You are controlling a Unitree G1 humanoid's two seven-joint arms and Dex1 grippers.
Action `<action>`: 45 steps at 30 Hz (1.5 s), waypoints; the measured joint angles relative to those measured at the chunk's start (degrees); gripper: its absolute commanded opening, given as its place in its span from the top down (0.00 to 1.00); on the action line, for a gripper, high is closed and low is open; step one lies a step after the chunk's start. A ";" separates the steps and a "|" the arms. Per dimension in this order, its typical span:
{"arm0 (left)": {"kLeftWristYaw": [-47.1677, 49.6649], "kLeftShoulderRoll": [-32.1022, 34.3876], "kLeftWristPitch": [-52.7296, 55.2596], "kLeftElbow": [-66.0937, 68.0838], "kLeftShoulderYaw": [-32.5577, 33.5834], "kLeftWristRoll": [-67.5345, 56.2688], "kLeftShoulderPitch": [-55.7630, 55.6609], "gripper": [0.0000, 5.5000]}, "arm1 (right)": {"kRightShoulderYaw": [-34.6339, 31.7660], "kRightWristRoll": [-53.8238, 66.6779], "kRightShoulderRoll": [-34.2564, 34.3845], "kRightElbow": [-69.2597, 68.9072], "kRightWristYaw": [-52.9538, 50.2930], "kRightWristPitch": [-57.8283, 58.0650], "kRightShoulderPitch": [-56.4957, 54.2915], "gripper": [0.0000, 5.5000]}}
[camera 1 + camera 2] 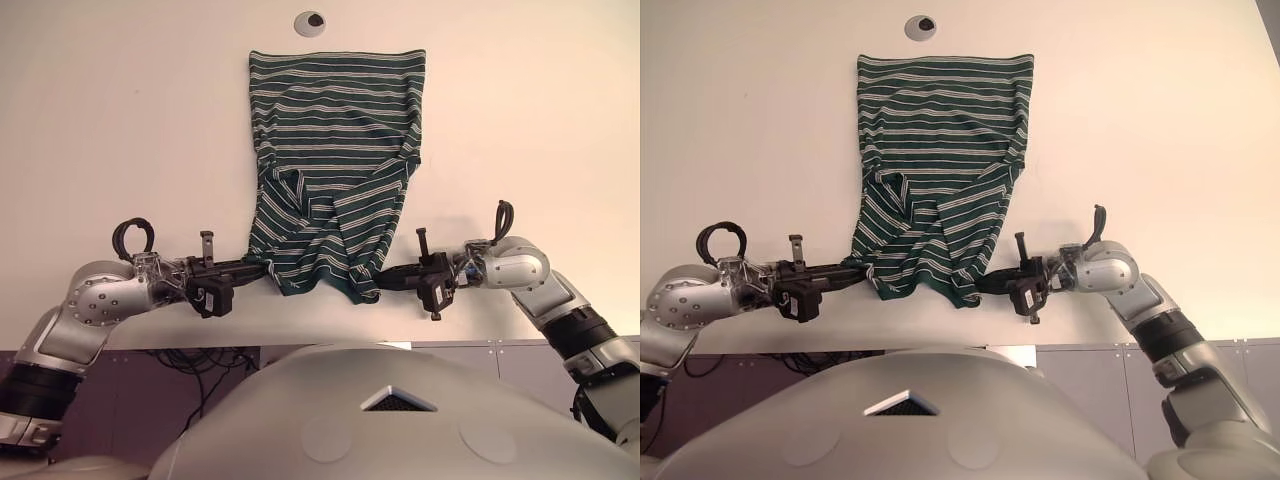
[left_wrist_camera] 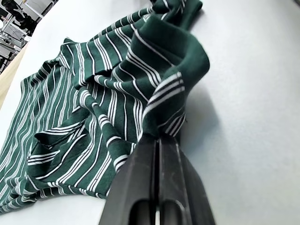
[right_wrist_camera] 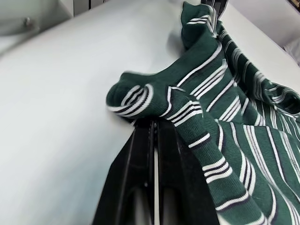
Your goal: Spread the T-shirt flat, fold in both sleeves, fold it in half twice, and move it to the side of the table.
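A dark green T-shirt with white stripes lies on the white table, its far half flat and its near half rumpled and bunched. My left gripper is shut on the shirt's near left corner. At the near right corner, my right gripper is shut on the fabric. Both grippers sit close to the table's near edge, with the near hem sagging between them.
A small round grommet is set into the table just beyond the shirt's far edge. Bare tabletop stretches to the left and right of the shirt. Cables hang below the table's near edge.
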 measured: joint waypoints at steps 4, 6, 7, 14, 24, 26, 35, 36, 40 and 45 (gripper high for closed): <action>-1.19 0.16 0.37 0.83 0.20 -1.28 -1.36 1.00 | -3.62 5.14 -3.63 -6.76 1.01 6.88 0.49 1.00; -1.66 0.16 0.60 1.13 0.29 -1.67 -1.92 1.00 | -5.84 7.57 -4.27 -8.74 1.29 10.72 0.48 1.00; -1.90 0.15 1.31 1.00 0.31 -2.16 -2.14 1.00 | -6.88 8.34 -4.46 -9.96 1.21 11.32 1.22 1.00; -7.97 5.25 36.25 -13.60 3.90 -40.04 -6.13 1.00 | -12.83 20.20 -7.99 -18.91 -0.57 25.19 6.11 1.00; 8.84 -17.79 47.88 17.72 -1.28 -24.71 -44.91 1.00 | -23.81 32.54 15.61 5.06 -22.01 56.30 -23.24 1.00; 10.86 -21.87 44.65 28.63 -1.84 -19.38 -51.22 1.00 | -24.80 28.66 19.39 16.72 -23.60 54.94 -31.24 1.00; 20.14 -36.09 30.79 73.10 -1.87 -4.12 -70.37 0.84 | -27.18 11.95 25.84 55.57 -34.25 43.71 -46.62 0.86; 21.63 -36.27 29.97 74.67 -1.15 -3.80 -70.80 0.83 | -27.73 11.30 26.02 56.83 -35.32 43.02 -46.91 0.83; 25.26 -34.85 24.49 77.40 1.63 -2.13 -71.62 0.83 | -27.01 6.21 27.55 56.89 -34.69 37.07 -47.23 0.80; 6.20 -33.45 17.77 55.49 0.92 -6.09 -62.38 0.83 | -14.49 -10.55 25.05 51.26 -27.99 26.40 -47.08 0.80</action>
